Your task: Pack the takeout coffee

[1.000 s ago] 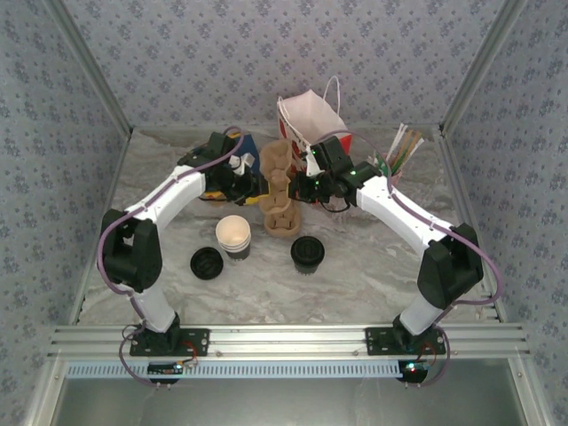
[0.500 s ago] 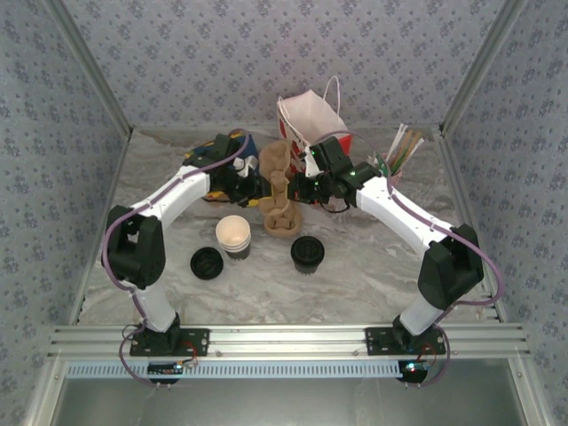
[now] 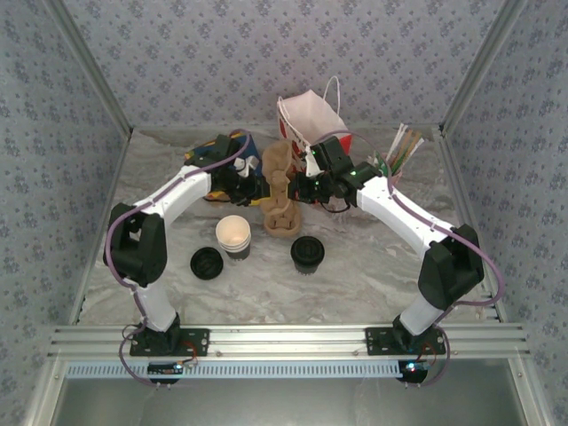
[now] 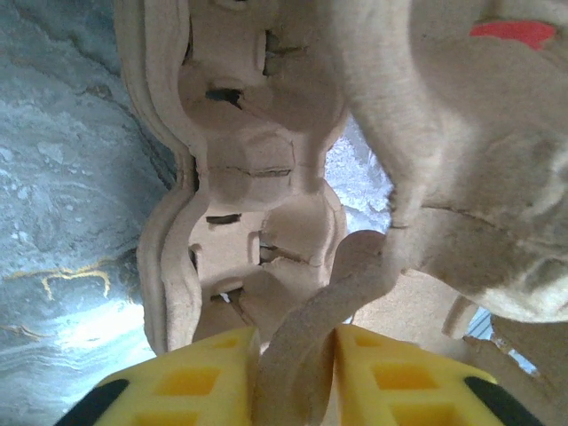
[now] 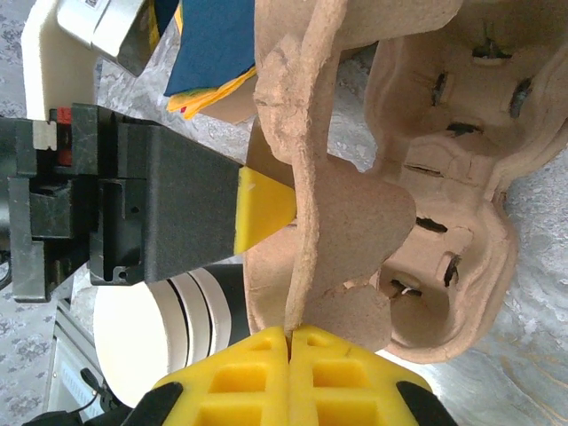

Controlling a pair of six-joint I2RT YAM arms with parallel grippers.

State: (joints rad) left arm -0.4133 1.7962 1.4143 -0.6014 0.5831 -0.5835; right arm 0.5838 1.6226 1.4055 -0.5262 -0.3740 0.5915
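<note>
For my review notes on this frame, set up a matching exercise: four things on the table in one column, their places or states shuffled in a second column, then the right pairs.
Things
1. pulp cup carriers
2. white paper bag
3. loose black lid
4. lidded coffee cup

Places or states
A. flat on the table, left of the lidless cup stack
B. standing at the back of the table
C. pinched by the left hand and the right hand
D. upright, right of that stack

Pairs: 1-C, 2-B, 3-A, 4-D
</note>
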